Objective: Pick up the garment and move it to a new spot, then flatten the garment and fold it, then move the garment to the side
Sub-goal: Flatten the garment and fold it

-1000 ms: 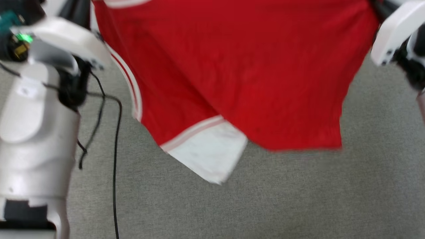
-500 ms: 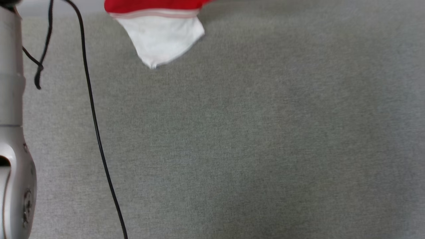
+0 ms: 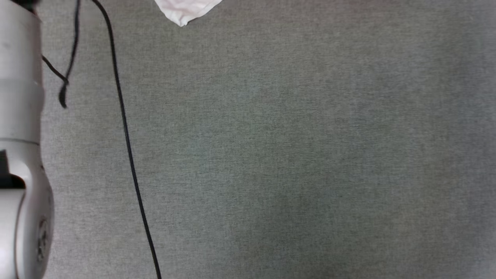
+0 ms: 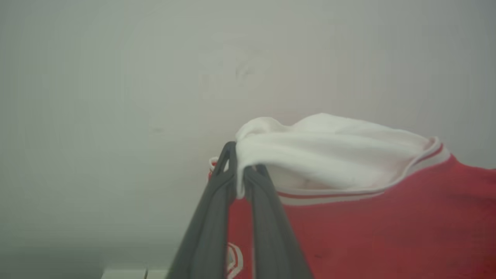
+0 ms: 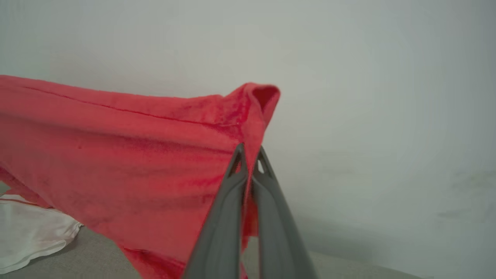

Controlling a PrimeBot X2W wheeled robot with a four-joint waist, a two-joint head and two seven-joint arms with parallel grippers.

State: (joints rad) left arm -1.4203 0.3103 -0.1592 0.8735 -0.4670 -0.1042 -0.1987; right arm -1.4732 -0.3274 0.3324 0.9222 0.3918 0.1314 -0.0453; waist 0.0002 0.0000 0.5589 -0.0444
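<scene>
Grey woven surface (image 3: 294,155) is spread beneath the red garment (image 5: 116,162), which is held up at two points — its white sleeve is pinched by the closed left gripper (image 4: 242,164), a red corner is clamped by the right gripper (image 5: 250,152). A black cable (image 3: 128,147) is trailed along the left.

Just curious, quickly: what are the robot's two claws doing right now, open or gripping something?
Left gripper: shut on the garment, at its white sleeve.
Right gripper: shut on the garment, at a red edge.
</scene>
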